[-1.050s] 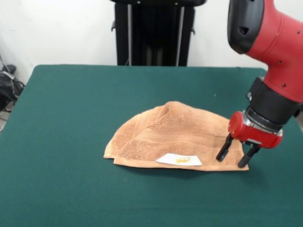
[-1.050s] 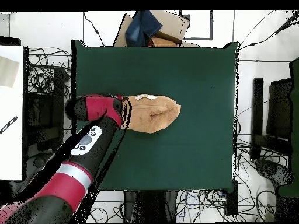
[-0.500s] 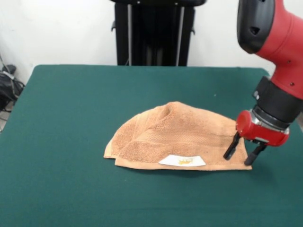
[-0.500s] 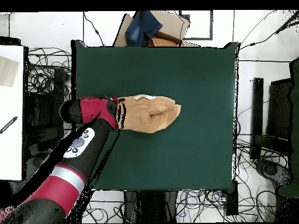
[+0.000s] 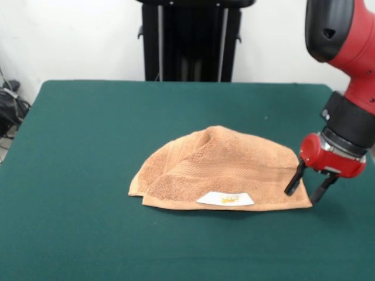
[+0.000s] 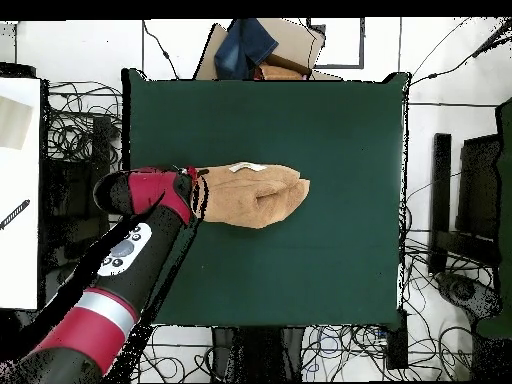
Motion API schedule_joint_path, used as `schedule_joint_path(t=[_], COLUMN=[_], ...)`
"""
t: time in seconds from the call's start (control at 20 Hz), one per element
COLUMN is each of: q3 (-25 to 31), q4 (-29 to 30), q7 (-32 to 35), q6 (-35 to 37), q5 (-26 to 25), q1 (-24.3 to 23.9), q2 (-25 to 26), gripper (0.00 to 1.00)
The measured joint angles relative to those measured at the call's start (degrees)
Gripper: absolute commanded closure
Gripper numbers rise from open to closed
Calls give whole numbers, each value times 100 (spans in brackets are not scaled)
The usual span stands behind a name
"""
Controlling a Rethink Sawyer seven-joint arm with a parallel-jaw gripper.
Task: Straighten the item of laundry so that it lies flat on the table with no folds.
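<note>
**Towel still bunched, arm at its corner**

The towel lies a little toward the right of the green bench, folded over on itself into a rounded, humped shape rather than a flat rectangle. Its long straight edge faces the camera in the front view, and the curved, doubled-up side rises behind it with a crease running up to a peak near the middle. A woven band stripe crosses the cloth, and a white label with a yellow mark sits on the front edge. From overhead the towel shows as a tan lobed patch left of the bench's middle, with the label a pale sliver on its upper edge.

The gripper is down at the towel's right-hand front corner. Its two black fingers stand apart, one over the cloth's edge and the other just off it above the felt; it looks as though the corner lies between them, but I can't be sure whether they touch it. The red and black arm slants down from the upper right.

Around the bench, overhead, lie tangled cables on the floor and a cardboard box with blue cloth beyond the far edge.
</note>
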Motion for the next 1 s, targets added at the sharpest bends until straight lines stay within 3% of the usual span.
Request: schedule_joint_path(t=[1.0], q3=[-38], q4=[-1], q7=[0], q6=[0], q5=[54], q1=[1], q2=[58], gripper=[0])
